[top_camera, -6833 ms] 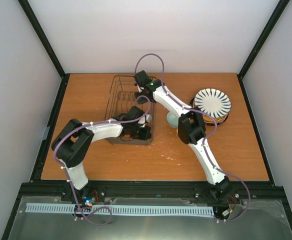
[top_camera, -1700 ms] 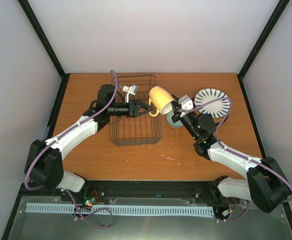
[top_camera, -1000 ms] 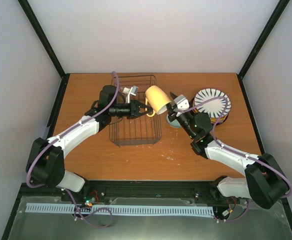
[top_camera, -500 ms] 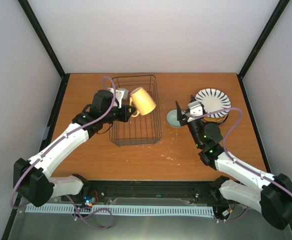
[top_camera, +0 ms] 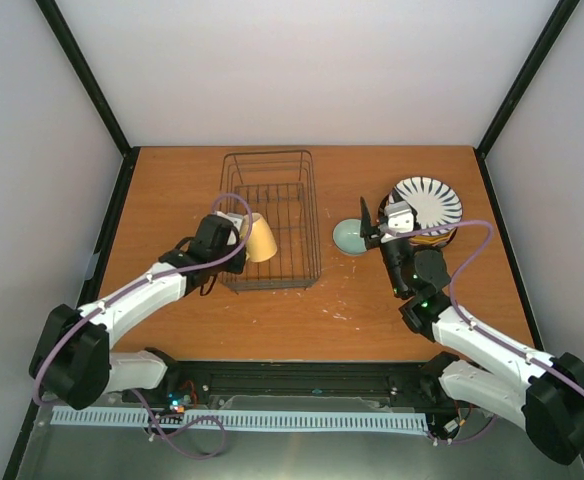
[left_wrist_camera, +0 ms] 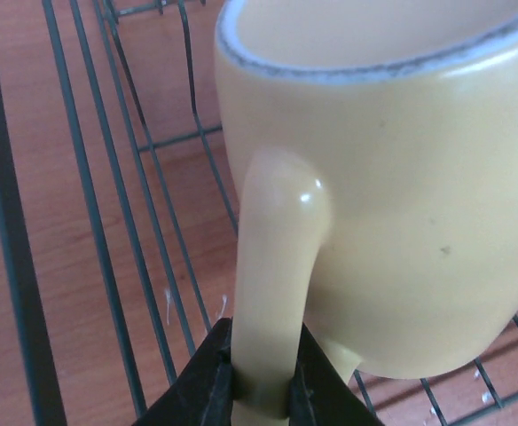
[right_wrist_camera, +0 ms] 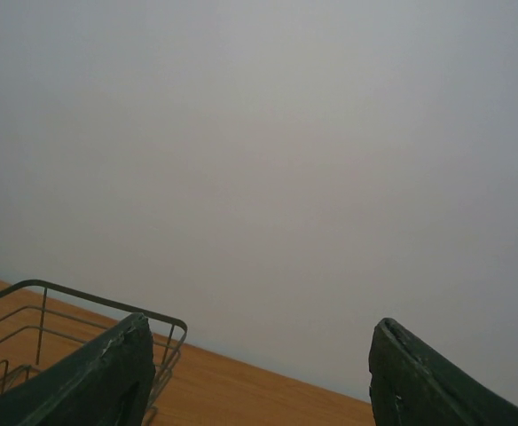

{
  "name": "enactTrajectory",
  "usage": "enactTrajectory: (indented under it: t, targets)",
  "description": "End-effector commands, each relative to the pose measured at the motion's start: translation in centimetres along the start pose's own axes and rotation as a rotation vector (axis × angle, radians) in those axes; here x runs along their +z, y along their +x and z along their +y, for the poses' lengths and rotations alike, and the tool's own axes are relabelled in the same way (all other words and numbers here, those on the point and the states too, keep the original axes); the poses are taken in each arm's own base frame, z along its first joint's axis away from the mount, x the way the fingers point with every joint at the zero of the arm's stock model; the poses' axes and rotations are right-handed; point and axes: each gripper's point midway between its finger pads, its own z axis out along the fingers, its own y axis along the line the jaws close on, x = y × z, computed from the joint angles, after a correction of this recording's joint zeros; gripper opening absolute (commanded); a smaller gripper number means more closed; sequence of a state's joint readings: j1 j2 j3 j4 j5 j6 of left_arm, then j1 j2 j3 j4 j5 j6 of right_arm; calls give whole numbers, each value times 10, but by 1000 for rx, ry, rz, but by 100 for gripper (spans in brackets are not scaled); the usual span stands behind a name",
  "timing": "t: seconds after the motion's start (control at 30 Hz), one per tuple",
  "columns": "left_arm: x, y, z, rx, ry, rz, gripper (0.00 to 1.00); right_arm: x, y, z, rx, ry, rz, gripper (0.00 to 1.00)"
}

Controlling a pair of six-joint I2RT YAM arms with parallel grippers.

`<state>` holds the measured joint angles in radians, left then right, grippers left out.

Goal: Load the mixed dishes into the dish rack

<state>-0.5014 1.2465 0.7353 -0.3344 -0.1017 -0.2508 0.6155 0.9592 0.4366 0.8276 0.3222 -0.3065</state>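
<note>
Two grippers: left gripper (left_wrist_camera: 259, 390) clamped on yellow mug (left_wrist_camera: 401, 222) handle, over dish rack (top_camera: 272, 170) near-left side; right gripper (right_wrist_camera: 259, 364) jaws apart, holding nothing, beside pale blue-green bowl (top_camera: 349, 236).

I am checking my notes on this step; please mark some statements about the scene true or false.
1. The left gripper is shut on the handle of the yellow mug. True.
2. The right gripper holds the small bowl. False: it is open and empty; the bowl sits on the table.
3. The striped plate stands in the dish rack. False: it tops the plate stack, right of the rack.
4. The small bowl lies between dish rack and plate stack. True.
</note>
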Motion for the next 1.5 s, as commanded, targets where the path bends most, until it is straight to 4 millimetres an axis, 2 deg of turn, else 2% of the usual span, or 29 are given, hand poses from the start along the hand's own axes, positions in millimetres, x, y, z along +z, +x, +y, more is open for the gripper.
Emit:
enactTrajectory:
  t: [0.0, 0.07, 0.23, 0.37, 0.53, 0.73, 0.97, 1.07, 1.2, 1.27, 1.47]
  targets:
    - [-2, -53, -7, 39, 3, -177, 1, 2, -2, -2, 12, 13, -17, 66]
    - [3, -59, -11, 48, 10, -192, 1, 2, -1, -1, 15, 12, -16, 66]
    - [21, -56, -23, 94, 12, -166, 1, 3, -1, -1, 6, 14, -18, 66]
    - [32, -54, -41, 150, 1, -149, 1, 4, -2, -1, -1, 17, -22, 66]
    - [36, -56, -56, 191, -13, -153, 1, 5, -1, 0, -8, 14, -21, 66]
    - [44, -50, -56, 217, -51, -131, 1, 4, 1, 0, -18, 11, -20, 66]
    - [61, -29, -62, 248, -73, -75, 1, 4, 4, 2, -19, 8, -14, 66]
    - [67, -22, -72, 264, -74, -59, 5, 4, 5, 1, -21, 10, -10, 66]
    - [72, -14, -79, 264, -78, -36, 15, 3, 5, 0, -27, 12, -7, 67]
    - [72, -13, -80, 257, -80, -31, 21, 2, 5, -1, -33, 17, -5, 67]
    - [66, -12, -75, 254, -99, -22, 30, 0, 6, -3, -37, 25, 1, 68]
